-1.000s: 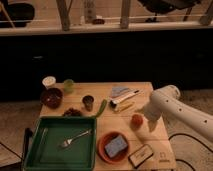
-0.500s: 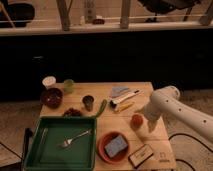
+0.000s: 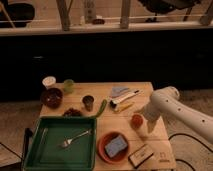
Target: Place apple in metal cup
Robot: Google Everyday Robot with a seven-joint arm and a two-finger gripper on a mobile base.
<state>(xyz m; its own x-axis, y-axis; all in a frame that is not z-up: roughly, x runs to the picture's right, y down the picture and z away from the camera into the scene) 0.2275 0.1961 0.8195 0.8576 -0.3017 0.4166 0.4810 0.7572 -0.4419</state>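
My claw has sunk slightly since a moment ago: it hangs right against the apple (image 3: 136,120), right of the table's (image 3: 150,89) middle. It is open, not gripping. Well apart, leftward, stands the metal cup (image 3: 88,102).

Pale wood table (image 3: 155,90), matt. Metal cup (image 3: 88,102) dark grey-brown, dull sheen. Apple (image 3: 136,120) orange-red, smooth skin, soft shine. Green tray (image 3: 35,155) plastic by the look, smooth, slight gloss; fork (image 3: 75,139) in it bright metal. Orange bowl (image 3: 102,150) smooth, plastic-looking, holding blue sponge (image 3: 116,146), matt and rough. Arm (image 3: 175,107) in white hard shell, smooth, semi-gloss, dotted with small dark spots. Gripper (image 3: 142,127) at arm's end, low over table just beside apple, same pale finish, material hard to tell
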